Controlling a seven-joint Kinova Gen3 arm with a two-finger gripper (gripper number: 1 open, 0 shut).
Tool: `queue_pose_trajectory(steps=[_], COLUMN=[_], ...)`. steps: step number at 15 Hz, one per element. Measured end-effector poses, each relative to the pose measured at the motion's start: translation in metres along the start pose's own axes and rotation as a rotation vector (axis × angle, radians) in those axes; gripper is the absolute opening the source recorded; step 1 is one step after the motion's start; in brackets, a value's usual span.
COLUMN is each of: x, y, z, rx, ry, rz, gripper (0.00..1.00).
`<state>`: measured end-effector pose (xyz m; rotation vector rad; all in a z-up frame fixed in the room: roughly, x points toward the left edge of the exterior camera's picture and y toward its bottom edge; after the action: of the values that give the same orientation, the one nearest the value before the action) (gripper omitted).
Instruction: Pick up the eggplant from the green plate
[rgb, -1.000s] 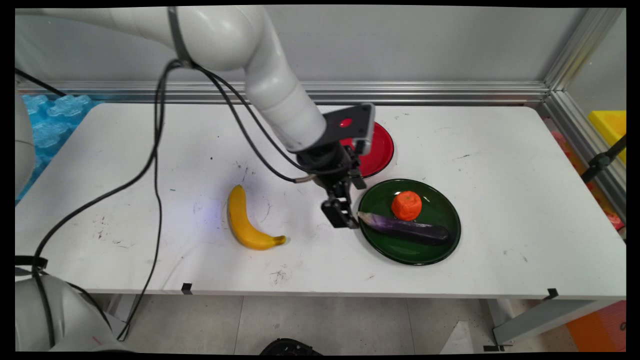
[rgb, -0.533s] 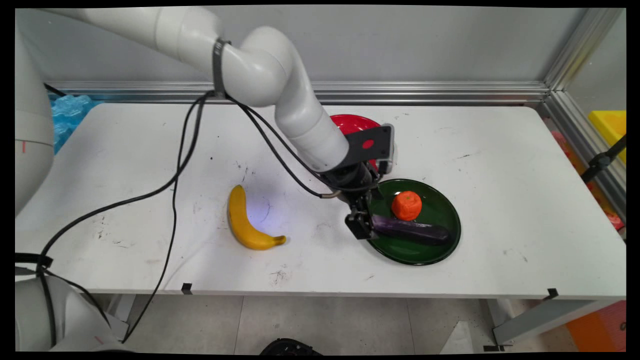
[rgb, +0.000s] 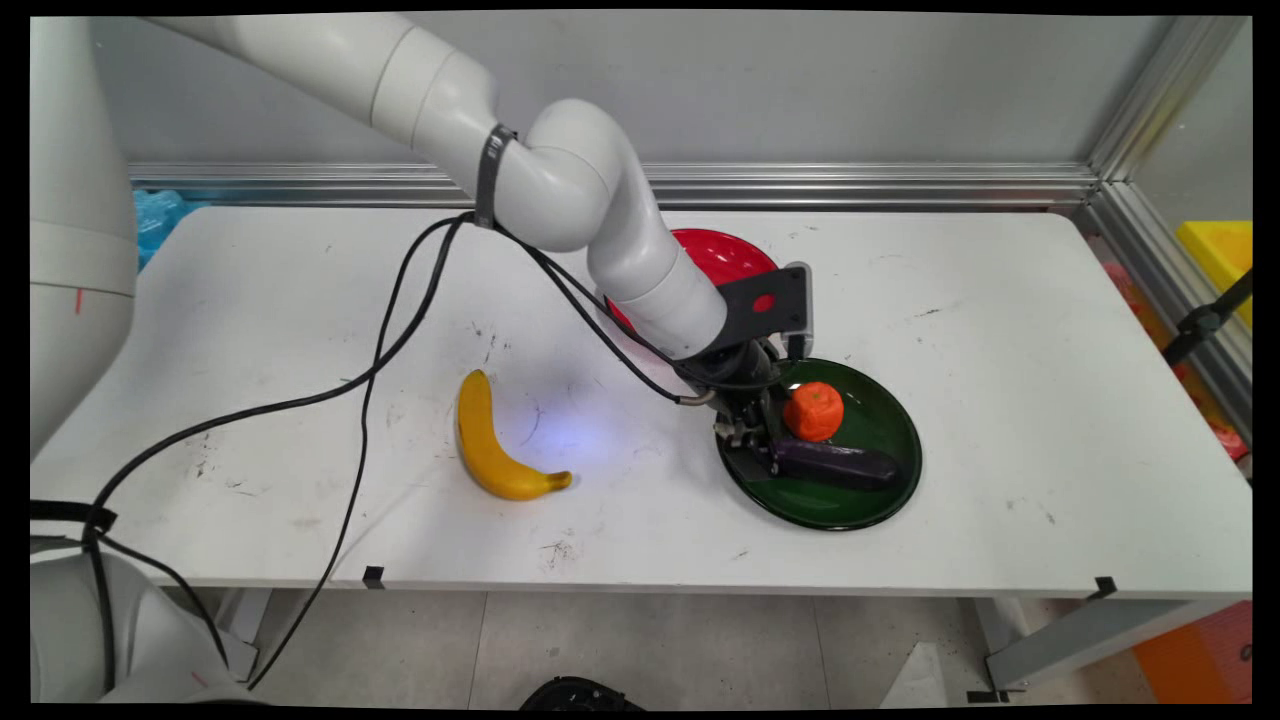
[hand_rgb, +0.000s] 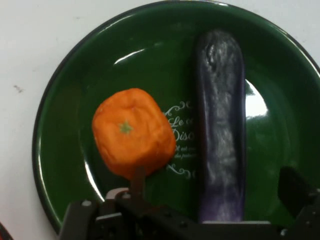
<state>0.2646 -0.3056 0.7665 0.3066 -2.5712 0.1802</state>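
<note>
1. Eggplant (rgb: 835, 464) lies flat on the green plate (rgb: 880, 500), lengthwise beside the orange (rgb: 813, 410), which is near it but apart from it.
2. Gripper (rgb: 765, 455) is down at the plate's left rim. In the hand view its jaws stand wide, one finger on each side of the eggplant's near end, with a gap showing on both sides.
3. So far nothing is gripped or lifted. The eggplant rests on the plate, and both fruits are in the dish.
4. Banana (rgb: 490, 445) lies on the white table (rgb: 1000, 350), well apart to the left. A red plate (rgb: 725, 255) sits behind the arm, partly hidden.
5. White ornate lettering is printed on the plate's centre between orange and eggplant. It seems to begin "Le" above "Diso", and the rest is covered.
</note>
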Motion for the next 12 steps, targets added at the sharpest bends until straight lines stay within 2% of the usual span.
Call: queue_pose_trajectory(steps=[7,8,12], x=[-0.001,-0.002,-0.002], y=[0.0,0.0,0.001], z=[0.017,0.019,0.022], rx=[-0.008,-0.01,-0.02], ry=[0.01,0.01,0.011], rz=[-0.024,-0.027,-0.041], gripper=[1.0,0.0,0.0])
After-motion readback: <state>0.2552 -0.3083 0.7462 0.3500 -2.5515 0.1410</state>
